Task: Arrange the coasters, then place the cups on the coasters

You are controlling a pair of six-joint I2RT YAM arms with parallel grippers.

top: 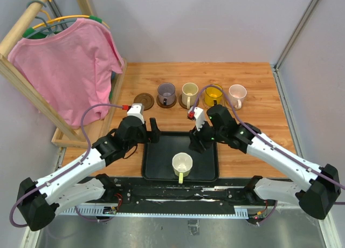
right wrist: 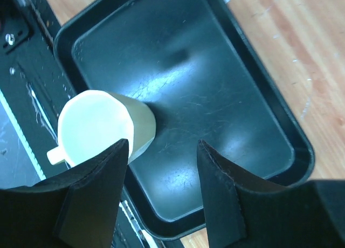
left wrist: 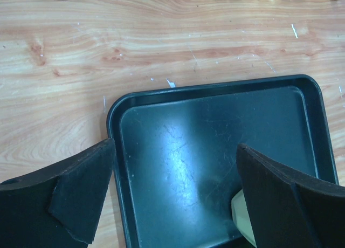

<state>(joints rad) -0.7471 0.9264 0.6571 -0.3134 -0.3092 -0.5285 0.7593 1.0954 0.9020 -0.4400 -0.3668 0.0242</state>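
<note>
A white cup with a yellowish handle (top: 182, 164) (right wrist: 102, 124) stands in the black tray (top: 156, 167). Behind the tray runs a row: a bare dark brown coaster (top: 143, 101), then a grey-lilac cup (top: 166, 91), a cream cup (top: 189, 93), an amber cup (top: 213, 94) and a pale pink cup (top: 237, 93), each with a coaster edge showing under it. My left gripper (top: 153, 128) (left wrist: 175, 194) hangs open over the tray's far left corner. My right gripper (top: 198, 142) (right wrist: 161, 178) is open above the tray, with the white cup just beside its left finger (right wrist: 97, 188) and nothing between the jaws.
The tray's raised rim (left wrist: 113, 124) (right wrist: 259, 81) surrounds the white cup. A wooden rack with a pink shirt (top: 70, 70) stands at the far left. Bare wood tabletop (left wrist: 161, 43) lies between the tray and the row of cups. The metal rail (top: 178, 197) runs along the near edge.
</note>
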